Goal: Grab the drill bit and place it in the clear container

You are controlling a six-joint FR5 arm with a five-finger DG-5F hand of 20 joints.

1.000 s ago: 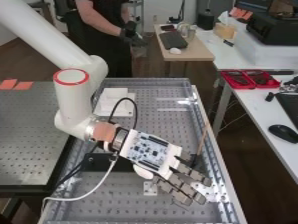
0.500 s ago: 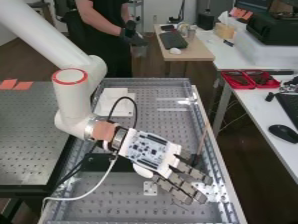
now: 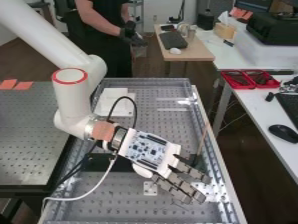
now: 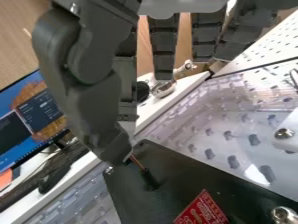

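Our hand (image 3: pixel 149 151) shifts its fingers slightly, straight and released at the near right of the bench (image 3: pixel 100 205); the likely drill bit (image 4: pixel 138 163), by the thumb over the black plate (image 4: pixel 183 177), we judge ungrasped

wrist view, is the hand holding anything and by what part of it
It cannot be told: a thin reddish-brown rod appears right beside the hand, but whether it is gripped there is unclear.

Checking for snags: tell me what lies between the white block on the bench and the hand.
A loop of black cable arches over the bench between the white block and the hand, as the high view shows.
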